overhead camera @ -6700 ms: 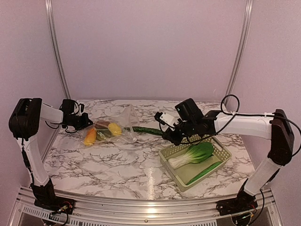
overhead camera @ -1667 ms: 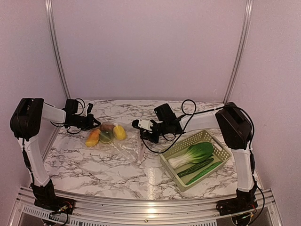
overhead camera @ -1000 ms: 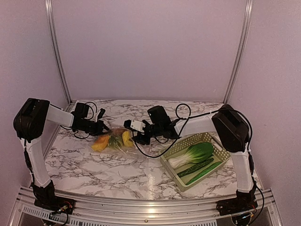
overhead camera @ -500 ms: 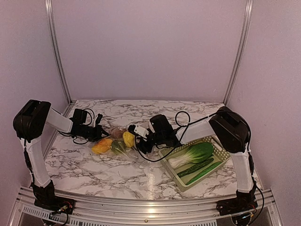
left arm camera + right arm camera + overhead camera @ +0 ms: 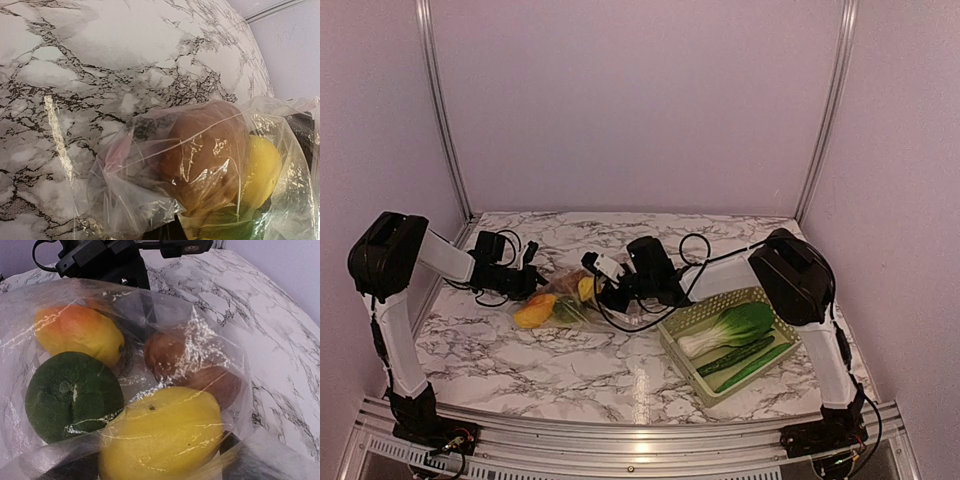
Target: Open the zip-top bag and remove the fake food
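Fishing the fake food out of the zip-top bag, left of centre on the table

Both arms are crowded onto the bag: left gripper at its left end, right gripper at the right end. The right wrist view has the lemon up front with dark finger shapes either side of it, and the potato, mango and a dark green fruit behind, all under film. Honestly can't tell if either set of jaws is clamping anything. I'd have the left pin its end flat while the right takes only the lemon, no plastic in the pinch, and draws it straight out through the mouth. Room-wise, the basket with the bok choy and cucumbers sits just beside the right arm, so it's a short hop. There's bare marble toward the near edge, and the back wall is well off.
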{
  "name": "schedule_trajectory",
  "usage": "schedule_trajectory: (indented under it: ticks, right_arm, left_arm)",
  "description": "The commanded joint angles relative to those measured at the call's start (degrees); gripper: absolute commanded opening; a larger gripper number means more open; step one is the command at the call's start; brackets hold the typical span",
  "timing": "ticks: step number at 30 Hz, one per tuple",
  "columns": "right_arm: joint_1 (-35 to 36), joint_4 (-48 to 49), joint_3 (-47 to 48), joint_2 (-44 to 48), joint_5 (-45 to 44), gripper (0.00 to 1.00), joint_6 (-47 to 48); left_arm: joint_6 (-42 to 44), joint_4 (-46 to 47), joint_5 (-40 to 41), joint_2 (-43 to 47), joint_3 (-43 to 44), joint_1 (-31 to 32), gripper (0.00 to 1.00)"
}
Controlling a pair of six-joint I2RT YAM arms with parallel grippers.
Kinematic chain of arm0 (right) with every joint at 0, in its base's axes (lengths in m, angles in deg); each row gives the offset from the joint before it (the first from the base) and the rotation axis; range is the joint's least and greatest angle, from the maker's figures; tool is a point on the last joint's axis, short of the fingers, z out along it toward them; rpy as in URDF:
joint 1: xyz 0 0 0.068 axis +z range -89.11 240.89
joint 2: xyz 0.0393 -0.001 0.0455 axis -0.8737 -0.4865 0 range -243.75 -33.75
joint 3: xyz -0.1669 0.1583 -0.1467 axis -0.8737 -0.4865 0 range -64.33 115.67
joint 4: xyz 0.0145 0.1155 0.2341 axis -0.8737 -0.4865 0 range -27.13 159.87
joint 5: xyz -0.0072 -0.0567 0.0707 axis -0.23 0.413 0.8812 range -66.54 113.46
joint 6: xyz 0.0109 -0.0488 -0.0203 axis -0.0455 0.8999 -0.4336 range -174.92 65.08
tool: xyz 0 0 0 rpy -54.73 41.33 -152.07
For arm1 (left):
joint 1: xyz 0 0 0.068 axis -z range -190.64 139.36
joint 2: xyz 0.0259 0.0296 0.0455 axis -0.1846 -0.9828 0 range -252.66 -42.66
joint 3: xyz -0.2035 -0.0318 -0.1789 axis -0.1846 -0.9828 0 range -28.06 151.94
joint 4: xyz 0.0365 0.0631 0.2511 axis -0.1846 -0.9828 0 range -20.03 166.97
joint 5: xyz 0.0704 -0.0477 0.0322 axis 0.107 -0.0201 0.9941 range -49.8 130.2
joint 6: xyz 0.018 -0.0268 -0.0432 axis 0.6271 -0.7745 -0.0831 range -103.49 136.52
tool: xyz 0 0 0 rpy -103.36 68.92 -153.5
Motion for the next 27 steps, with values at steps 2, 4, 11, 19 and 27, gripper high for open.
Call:
schedule_trajectory:
  ticks: [2,4,11,19,27]
  right_arm:
    - [0.6,-1.4,2.5,-1.6,-1.0,0.71,-0.6]
    - [0.6,-2.2,1.8,-1.0,-1.7,0.64,-0.2]
    - [0.6,-1.5,-4.4,5.6,-2.0,0.39,0.4]
    - [0.6,-4.5,-8.7,11.3,-1.8,0.33,1.1]
    - [0.6,-9.6,-13.1,19.2,-0.7,0.31,0.8]
  left_arm:
    - [1.3,-1.6,-0.7,1.8,0.4,0.6,0.0]
    - [1.0,-1.8,0.2,1.9,0.5,0.1,0.0]
    - [-3.0,1.8,2.3,3.2,-1.0,-3.4,0.0]
    - [-4.3,1.7,4.0,3.6,-0.5,-5.1,0.0]
    - [-5.3,1.6,6.0,3.1,-0.2,-6.5,0.0]
